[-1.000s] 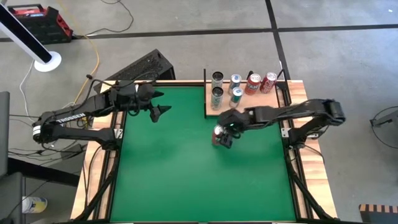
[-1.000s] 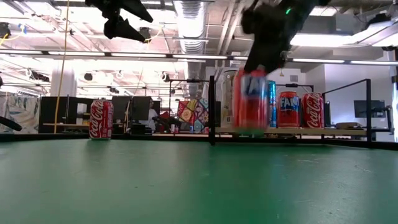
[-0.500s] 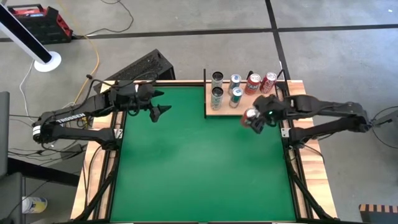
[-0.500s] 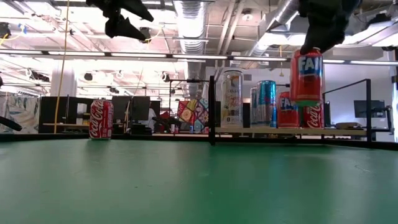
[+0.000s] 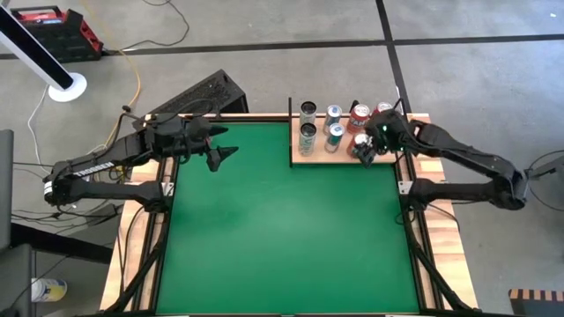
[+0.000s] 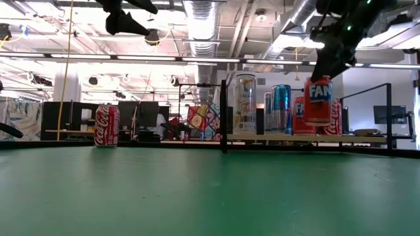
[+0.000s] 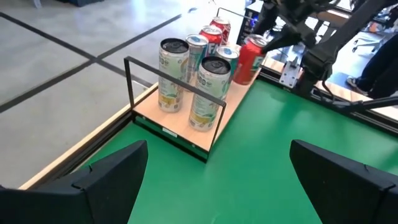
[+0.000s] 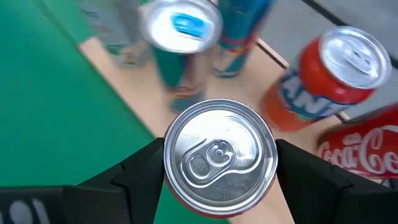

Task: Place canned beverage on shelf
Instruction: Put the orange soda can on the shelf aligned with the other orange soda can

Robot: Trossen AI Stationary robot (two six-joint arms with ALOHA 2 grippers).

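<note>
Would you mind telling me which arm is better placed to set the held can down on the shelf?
The right. Its gripper is shut on the red Fanta can, held just above the shelf at its front edge. The left gripper hangs open, high over the green surface's far left, holding nothing.

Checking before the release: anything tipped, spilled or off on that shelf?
Nothing stands out. The cans on the shelf stand upright, with no spill. The right gripper holds a red can upright over the shelf's front edge, not yet set down. The left gripper waits apart.

Both arms dark, slim and jointed; the left arm [image 5: 106, 163] carries white lettering, the right arm [image 5: 458, 154] glows green near its wrist.
</note>
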